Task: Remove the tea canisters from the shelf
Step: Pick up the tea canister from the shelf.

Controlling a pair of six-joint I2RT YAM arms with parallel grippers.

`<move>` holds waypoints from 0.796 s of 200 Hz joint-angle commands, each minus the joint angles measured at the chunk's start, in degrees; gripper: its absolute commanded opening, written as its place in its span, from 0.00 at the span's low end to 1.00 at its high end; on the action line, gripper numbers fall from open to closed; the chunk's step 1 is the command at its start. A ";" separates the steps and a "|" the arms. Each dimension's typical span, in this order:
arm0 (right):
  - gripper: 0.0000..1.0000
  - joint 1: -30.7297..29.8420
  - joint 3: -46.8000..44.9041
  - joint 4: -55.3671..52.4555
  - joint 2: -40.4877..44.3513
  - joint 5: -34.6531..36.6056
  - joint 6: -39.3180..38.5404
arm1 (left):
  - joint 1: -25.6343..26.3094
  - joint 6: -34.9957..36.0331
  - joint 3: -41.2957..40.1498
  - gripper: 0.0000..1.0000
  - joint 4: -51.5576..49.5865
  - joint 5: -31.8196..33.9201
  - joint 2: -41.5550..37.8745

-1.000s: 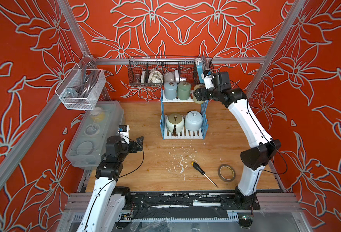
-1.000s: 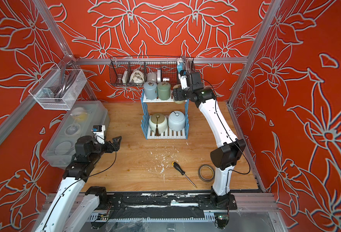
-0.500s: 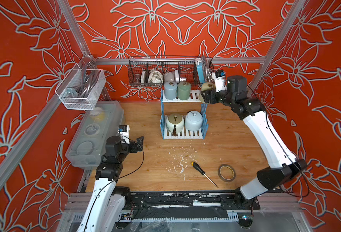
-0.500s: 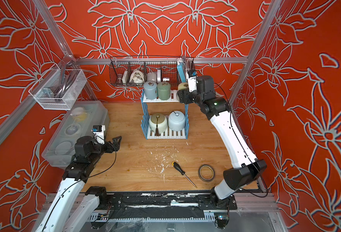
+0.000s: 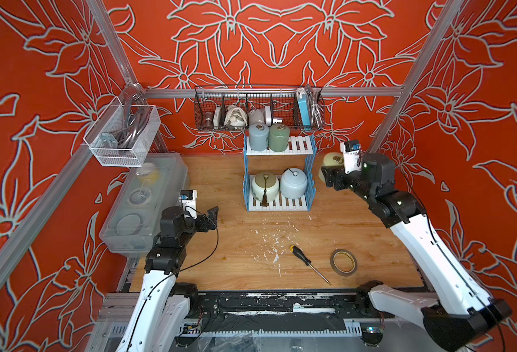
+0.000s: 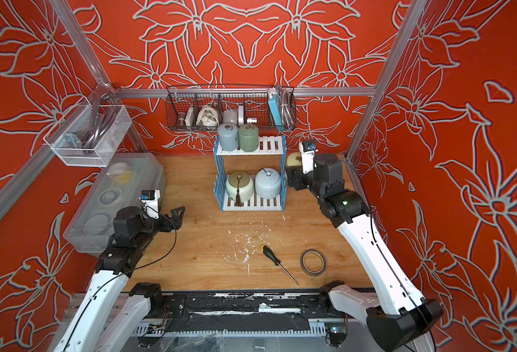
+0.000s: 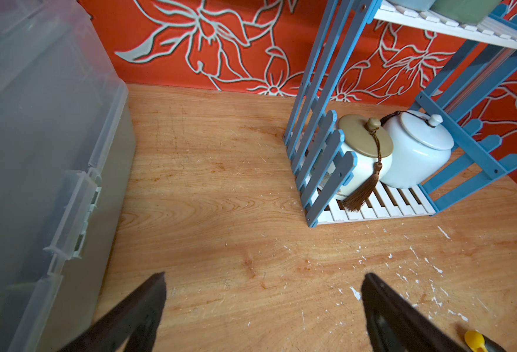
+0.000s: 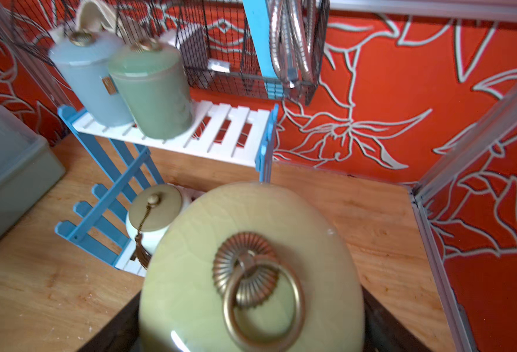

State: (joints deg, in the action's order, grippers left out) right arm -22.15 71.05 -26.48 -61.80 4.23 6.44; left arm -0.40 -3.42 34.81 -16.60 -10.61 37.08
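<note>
Yellow-green ceramic canister [image 8: 251,268] is gripped in wide-spread right pincer [image 5: 327,176], clear of blue-fenced slatted shelf [image 5: 299,145], presumably for set-down; left pincer [image 7: 264,280] gapes empty.

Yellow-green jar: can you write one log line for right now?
right gripper: shut on yellow-green canister, held beside shelf | left gripper: open, empty | on shelf: four canisters

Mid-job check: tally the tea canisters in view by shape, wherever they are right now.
Slim cylinders: 2 (grey-blue canister, sage green canister)
Round jars: 3 (cream tassel jar, pale blue-white jar, yellow-green canister in the right gripper)
Total: 5
</note>
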 commanded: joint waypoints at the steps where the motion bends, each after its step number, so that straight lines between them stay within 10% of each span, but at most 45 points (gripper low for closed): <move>1: 0.48 -0.08 -6.69 9.58 6.32 6.98 1.44 | 0.20 0.61 -0.20 0.99 0.99 -0.04 -0.25; 159: 0.42 0.00 -43.43 19.24 21.55 22.32 15.26 | 0.04 0.27 -0.35 0.99 1.51 -0.50 0.47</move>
State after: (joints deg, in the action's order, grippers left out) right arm -22.15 29.30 -15.38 -41.56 22.96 17.69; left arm -0.38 -3.44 34.81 -16.21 -10.61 37.67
